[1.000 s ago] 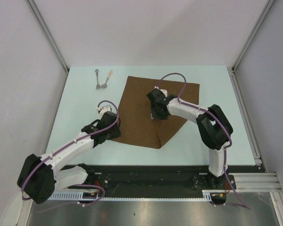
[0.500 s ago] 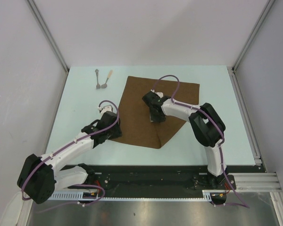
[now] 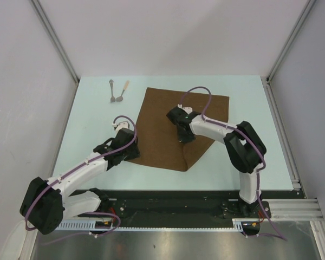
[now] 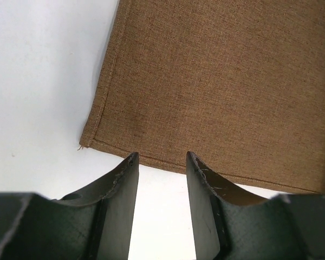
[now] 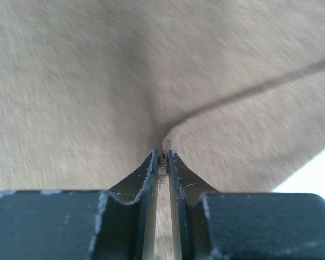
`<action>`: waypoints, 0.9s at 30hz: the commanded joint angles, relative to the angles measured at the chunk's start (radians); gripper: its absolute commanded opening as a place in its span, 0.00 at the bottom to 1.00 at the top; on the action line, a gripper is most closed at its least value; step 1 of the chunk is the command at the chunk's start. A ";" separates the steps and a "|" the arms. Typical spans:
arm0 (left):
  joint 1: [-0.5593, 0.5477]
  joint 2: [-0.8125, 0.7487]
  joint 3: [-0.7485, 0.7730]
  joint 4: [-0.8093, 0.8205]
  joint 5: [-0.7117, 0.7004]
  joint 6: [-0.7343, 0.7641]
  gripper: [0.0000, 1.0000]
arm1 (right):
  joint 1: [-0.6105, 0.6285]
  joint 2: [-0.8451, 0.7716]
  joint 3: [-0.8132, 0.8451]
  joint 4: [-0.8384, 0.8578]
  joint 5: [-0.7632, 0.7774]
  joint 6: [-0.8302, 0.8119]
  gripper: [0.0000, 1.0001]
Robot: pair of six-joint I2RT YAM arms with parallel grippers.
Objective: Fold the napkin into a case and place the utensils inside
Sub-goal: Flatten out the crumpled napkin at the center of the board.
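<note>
The brown napkin point(image 3: 160, 122) lies spread over the middle of the table, with its near right part drawn inward into a fold. My right gripper point(image 3: 185, 137) is down on it. In the right wrist view the right gripper point(image 5: 163, 155) is shut on a pinched ridge of the napkin point(image 5: 86, 81). My left gripper point(image 3: 131, 154) sits at the cloth's near left corner. There the left gripper point(image 4: 160, 157) is open and empty, its tips at the hem of the napkin point(image 4: 216, 81). The utensils, one grey-handled point(image 3: 112, 91) and one tan-handled point(image 3: 123, 91), lie side by side at the far left, off the cloth.
The pale table point(image 3: 221, 179) is bounded by white walls and metal frame posts at the back left point(image 3: 57, 40) and back right point(image 3: 290, 40). A black rail point(image 3: 173, 208) runs along the near edge by the arm bases.
My right gripper has closed from open onto a pinch of the napkin and shifted slightly. The near right part of the cloth is still drawn inward. The left arm has not moved.
</note>
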 commanded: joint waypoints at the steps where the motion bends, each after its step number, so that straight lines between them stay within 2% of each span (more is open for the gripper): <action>1: 0.009 0.006 -0.005 0.027 0.011 0.011 0.45 | 0.005 -0.177 -0.106 -0.033 0.044 0.066 0.13; 6: 0.012 0.022 -0.005 0.029 0.012 0.007 0.46 | -0.010 -0.372 -0.308 -0.033 0.052 0.149 0.11; 7: 0.013 0.029 0.001 0.021 0.012 0.004 0.46 | -0.015 -0.403 -0.354 -0.033 0.055 0.165 0.07; 9: 0.019 0.047 0.010 0.008 0.005 -0.002 0.49 | -0.027 -0.537 -0.512 -0.055 0.081 0.235 0.03; 12: 0.038 0.062 0.018 -0.005 0.012 -0.012 0.54 | -0.051 -0.678 -0.664 -0.084 0.104 0.324 0.00; 18: 0.108 0.111 0.010 -0.019 0.046 -0.024 0.61 | -0.168 -0.891 -0.839 -0.124 0.124 0.372 0.01; 22: 0.148 0.157 0.001 -0.020 0.095 -0.027 0.62 | -0.212 -0.943 -0.861 -0.139 0.104 0.428 0.21; 27: 0.167 0.145 0.000 -0.039 0.098 -0.027 0.63 | -0.335 -0.980 -0.922 -0.113 0.005 0.403 0.39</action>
